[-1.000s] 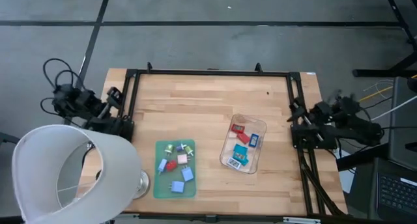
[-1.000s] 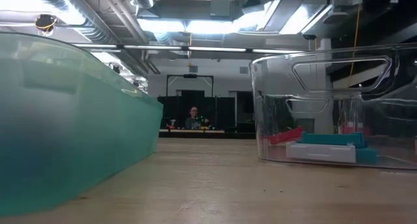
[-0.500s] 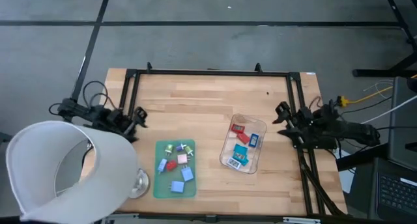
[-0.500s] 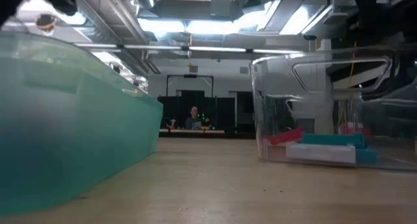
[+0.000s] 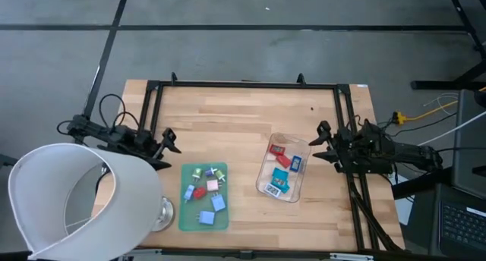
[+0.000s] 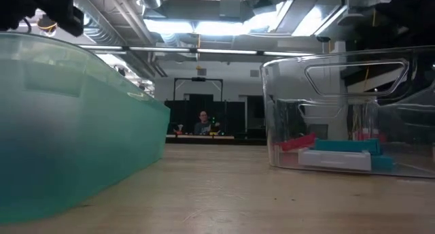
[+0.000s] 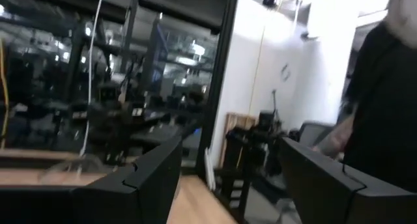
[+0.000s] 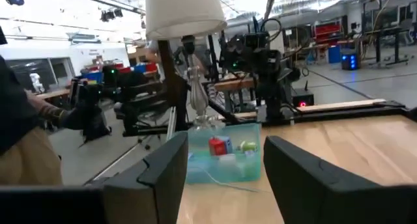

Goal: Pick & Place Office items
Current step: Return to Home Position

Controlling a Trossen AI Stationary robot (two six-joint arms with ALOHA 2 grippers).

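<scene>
Several small office items (image 5: pixel 205 189) in blue, red, pink and light green lie in the green bin (image 5: pixel 185 215) near the table's front. More of them (image 5: pixel 282 170) lie inside the clear tray (image 5: pixel 302 149) to its right, also seen in the low view (image 6: pixel 340 152). My left gripper (image 5: pixel 171 140) stands open, raised above the table's left side and just far-left of the bin, with nothing between its fingers (image 7: pixel 150 178). My right gripper (image 5: pixel 319 139) stands open just right of the tray, also holding nothing (image 8: pixel 225 175).
A lamp with a big white shade (image 5: pixel 76 200) and a glass foot (image 5: pixel 161 212) stands at the near left corner, beside the bin. A black frame (image 5: pixel 243 84) runs along the table's far and side edges. A person (image 8: pixel 19 126) stands beyond the table.
Both arms have unfolded and come down from their drawn-back poses at the table's sides. My left gripper has reached toward the table's right, my right gripper toward the table's left and the tray. The pieces, bin and tray have stayed put.
</scene>
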